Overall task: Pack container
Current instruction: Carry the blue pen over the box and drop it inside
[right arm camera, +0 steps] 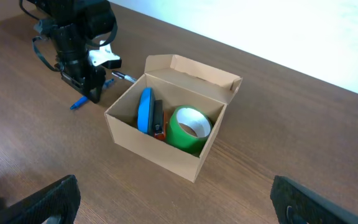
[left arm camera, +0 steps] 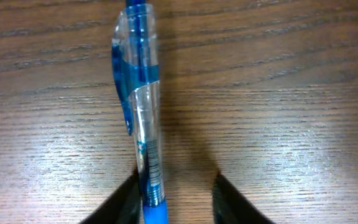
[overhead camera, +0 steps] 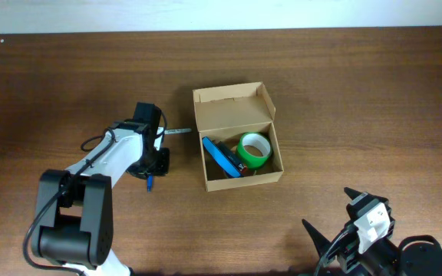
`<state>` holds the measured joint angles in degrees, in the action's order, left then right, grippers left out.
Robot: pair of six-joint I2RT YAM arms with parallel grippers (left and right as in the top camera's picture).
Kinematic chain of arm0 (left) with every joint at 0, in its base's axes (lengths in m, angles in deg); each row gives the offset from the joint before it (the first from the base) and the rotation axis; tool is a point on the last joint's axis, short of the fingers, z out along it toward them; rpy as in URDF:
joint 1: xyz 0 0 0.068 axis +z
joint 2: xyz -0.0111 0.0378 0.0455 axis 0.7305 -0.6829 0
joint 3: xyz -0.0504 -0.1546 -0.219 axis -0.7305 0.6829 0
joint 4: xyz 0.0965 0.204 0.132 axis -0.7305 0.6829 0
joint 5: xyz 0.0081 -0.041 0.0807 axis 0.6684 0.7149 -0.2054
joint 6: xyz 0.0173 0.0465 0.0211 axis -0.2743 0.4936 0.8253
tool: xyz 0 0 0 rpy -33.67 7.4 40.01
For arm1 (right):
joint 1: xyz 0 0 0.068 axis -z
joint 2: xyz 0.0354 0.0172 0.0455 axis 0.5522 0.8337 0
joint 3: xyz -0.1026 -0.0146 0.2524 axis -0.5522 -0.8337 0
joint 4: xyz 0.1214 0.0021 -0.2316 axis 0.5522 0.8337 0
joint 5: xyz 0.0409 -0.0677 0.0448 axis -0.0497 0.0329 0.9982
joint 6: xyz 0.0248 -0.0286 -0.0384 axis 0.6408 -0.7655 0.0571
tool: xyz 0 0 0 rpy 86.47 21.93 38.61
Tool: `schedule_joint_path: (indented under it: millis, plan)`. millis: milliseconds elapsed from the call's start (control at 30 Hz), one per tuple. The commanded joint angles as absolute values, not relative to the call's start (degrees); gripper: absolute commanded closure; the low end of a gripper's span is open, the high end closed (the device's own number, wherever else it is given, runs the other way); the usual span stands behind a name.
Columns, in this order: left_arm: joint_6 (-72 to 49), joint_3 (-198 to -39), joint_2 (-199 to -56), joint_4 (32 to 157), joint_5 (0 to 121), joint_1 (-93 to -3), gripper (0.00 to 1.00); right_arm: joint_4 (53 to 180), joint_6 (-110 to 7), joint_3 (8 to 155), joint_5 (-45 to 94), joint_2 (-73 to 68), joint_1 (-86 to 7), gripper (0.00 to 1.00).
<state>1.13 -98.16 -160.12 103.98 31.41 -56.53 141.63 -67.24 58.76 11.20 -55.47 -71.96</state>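
1. The table is dark brown wood, and only the overhead view shows it whole.
2. The box stands open near the middle of the table, with its lid flap up at the far side.
3. The right claw is spread wide and empty, near the box but apart from it.
4. The left claw hangs over a pen, left of the box. Only its own camera shows the gap, which is wider than the pen.
5. A green tape roll sits in the box, in the right part.
6. A flat blue piece stands on its edge in the left part; the right wrist view shows this best.
7. The pen lies on the table, close against one finger.
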Motion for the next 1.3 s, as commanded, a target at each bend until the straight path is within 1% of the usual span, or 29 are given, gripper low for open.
schedule_joint_path:
  millis: [0, 33, 100, 133, 300, 467, 633, 733, 800, 900, 933, 1033, 1267]
  plan:
    - [1.3, -97.5, -161.4, 103.8, 33.2, -56.6, 0.76, 141.5, -67.0, 58.6, 10.5, -55.7, -71.7, 0.01]
    - [0.9, -97.5, -161.4, 103.8, 33.2, -56.6, 0.80, 141.5, -67.0, 58.6, 10.5, -55.7, -71.7, 0.01]
    - [-0.2, -97.6, -161.4, 103.6, 33.2, -56.6, 0.94, 141.5, -67.0, 58.6, 10.5, -55.7, -71.7, 0.01]
    - [-1.0, -97.6, -161.4, 103.4, 33.2, -56.6, 0.98, 141.5, -67.0, 58.6, 10.5, -55.7, -71.7, 0.01]
    - [-6.8, -97.7, -159.6, 102.7, 33.2, -56.6, 0.98, 141.5, -67.0, 58.6, 10.5, -55.7, -71.7, 0.01]
    - [-13.5, -97.9, -153.2, 101.9, 34.2, -57.1, 0.98, 141.5, -67.0, 58.6, 10.5, -55.7, -71.7, 0.01]
    - [-19.0, -99.9, -143.7, 100.0, 34.1, -60.7, 0.98, 141.5, -67.0, 58.6, 10.5, -55.7, -71.7, 0.01]
    - [-24.2, -102.7, -139.7, 100.0, 31.2, -64.0, 0.98, 141.5, -67.0, 58.6, 10.5, -55.7, -71.7, 0.01]
    - [-29.0, -105.0, -138.3, 100.0, 29.2, -66.5, 0.98, 141.5, -67.0, 58.6, 10.5, -55.7, -71.7, 0.01]
    - [-39.3, -109.1, -138.2, 100.0, 25.9, -71.7, 0.98, 141.5, -67.0, 58.6, 10.5, -55.7, -71.7, 0.01]
    - [-45.6, -110.8, -138.8, 100.0, 23.6, -74.4, 0.98, 141.5, -67.0, 58.6, 10.5, -55.7, -71.7, 0.01]
    - [-57.5, -113.5, -140.7, 100.0, 18.9, -79.6, 0.98, 141.5, -67.0, 58.6, 10.5, -55.7, -71.7, 0.01]
    - [-78.8, -119.1, -147.5, 100.0, 13.1, -89.2, 0.98, 141.5, -67.0, 58.6, 10.5, -55.7, -71.7, 0.01]
